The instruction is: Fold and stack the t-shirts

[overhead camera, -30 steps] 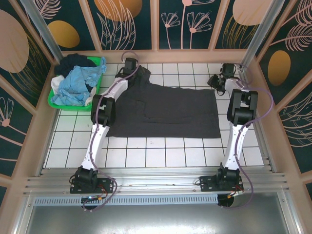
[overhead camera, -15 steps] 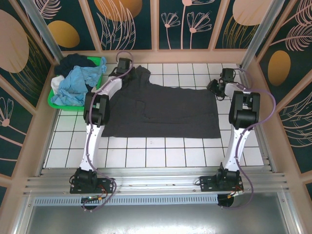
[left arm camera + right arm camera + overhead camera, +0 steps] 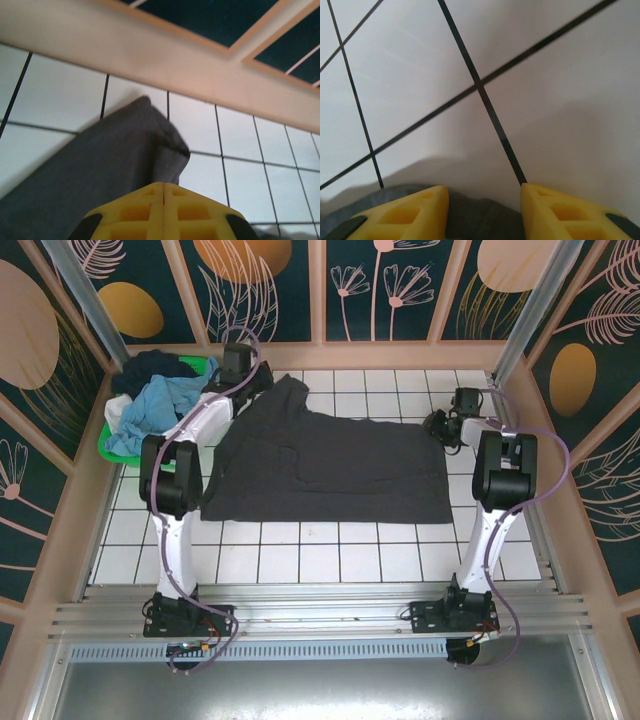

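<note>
Top external view: the left claw [image 3: 237, 360], pinched shut on the charcoal-grey t-shirt [image 3: 340, 470], has swung leftward, tugging the cloth that trails to its right, while the right claw [image 3: 482, 187] hangs spread just above the shirt's edge, so flattening likely continues.

The grey t-shirt [image 3: 330, 465] is soft matt cloth, lying on a table [image 3: 300, 560] of smooth, faintly glossy white tiles, with a shiny green plastic basket [image 3: 107, 450] far left and a dull metal rail [image 3: 320, 615] near.
</note>
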You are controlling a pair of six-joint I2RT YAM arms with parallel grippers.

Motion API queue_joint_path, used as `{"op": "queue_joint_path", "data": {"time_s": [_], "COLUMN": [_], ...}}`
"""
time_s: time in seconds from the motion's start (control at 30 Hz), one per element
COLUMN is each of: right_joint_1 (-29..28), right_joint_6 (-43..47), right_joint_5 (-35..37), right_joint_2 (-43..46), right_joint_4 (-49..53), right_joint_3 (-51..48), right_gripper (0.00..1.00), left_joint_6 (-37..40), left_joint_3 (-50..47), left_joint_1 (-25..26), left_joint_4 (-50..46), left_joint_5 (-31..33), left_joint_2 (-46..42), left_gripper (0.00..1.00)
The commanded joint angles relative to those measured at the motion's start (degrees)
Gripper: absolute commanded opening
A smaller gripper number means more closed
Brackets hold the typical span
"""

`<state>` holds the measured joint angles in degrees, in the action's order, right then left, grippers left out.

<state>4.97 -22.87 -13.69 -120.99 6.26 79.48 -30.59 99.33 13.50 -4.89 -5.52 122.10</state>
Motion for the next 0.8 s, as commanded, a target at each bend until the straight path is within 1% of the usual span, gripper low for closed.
{"op": "queue_joint_path", "data": {"time_s": [0.0, 0.17, 0.23, 0.33, 0.4, 0.47, 0.53, 0.57, 0.63, 0.7, 0.73, 0.77], "right_joint_1": [-0.4, -0.3, -0.3, -0.3, -0.3, -0.3, -0.4, -0.4, -0.5, -0.7, -0.8, -1.0], "right_joint_6": [-0.5, -2.3, -2.9, -3.1, -2.9, -2.7, -2.5, -2.6, -2.7, -2.7, -2.5, -2.5], "right_joint_5": [-2.5, -6.5, -7.5, -7.4, -7.1, -7.0, -6.9, -6.6, -6.0, -5.6, -5.2, -4.7], "right_joint_2": [0.9, -0.3, -0.6, -0.8, -0.8, -0.6, 0.0, 0.5, 1.8, 3.5, 4.2, 4.8], "right_joint_4": [0.6, -3.9, -4.8, -4.9, -4.5, -3.8, -3.7, -3.6, -3.9, -3.8, -3.8, -3.6], "right_joint_3": [-1.2, -3.3, -3.5, -3.0, -2.7, -2.4, -2.7, -3.1, -4.2, -5.4, -5.7, -6.0], "right_gripper": [0.41, 0.37, 0.33, 0.26, 0.23, 0.18, 0.14, 0.11, 0.04, 0.01, 0.0, 0.0], "left_joint_6": [1.1, 2.0, 2.4, 2.6, 3.1, 3.2, 3.3, 3.2, 2.9, 3.1, 3.2, 3.2], "left_joint_3": [-5.6, -11.3, -13.7, -17.9, -20.6, -21.3, -18.7, -16.8, -14.0, -9.1, -6.5, -2.5], "left_joint_1": [0.5, 1.5, 1.7, 2.0, 2.2, 2.2, 2.2, 2.3, 2.7, 3.1, 3.2, 3.2], "left_joint_4": [4.2, 3.7, 3.4, 3.6, 4.5, 5.0, 3.4, 3.2, 4.4, 4.5, 4.1, 2.5], "left_joint_5": [-0.2, 1.7, 2.5, 3.1, 3.8, 5.0, 4.2, 3.0, 1.9, 2.1, 2.7, 3.3], "left_joint_2": [-6.4, -12.5, -14.8, -18.1, -20.1, -20.1, -17.3, -15.2, -11.1, -5.7, -3.2, 0.3], "left_gripper": [0.0, 0.0, 0.0, 0.0, 0.0, 0.01, 0.19, 0.22, 0.33, 0.47, 0.51, 0.53]}}
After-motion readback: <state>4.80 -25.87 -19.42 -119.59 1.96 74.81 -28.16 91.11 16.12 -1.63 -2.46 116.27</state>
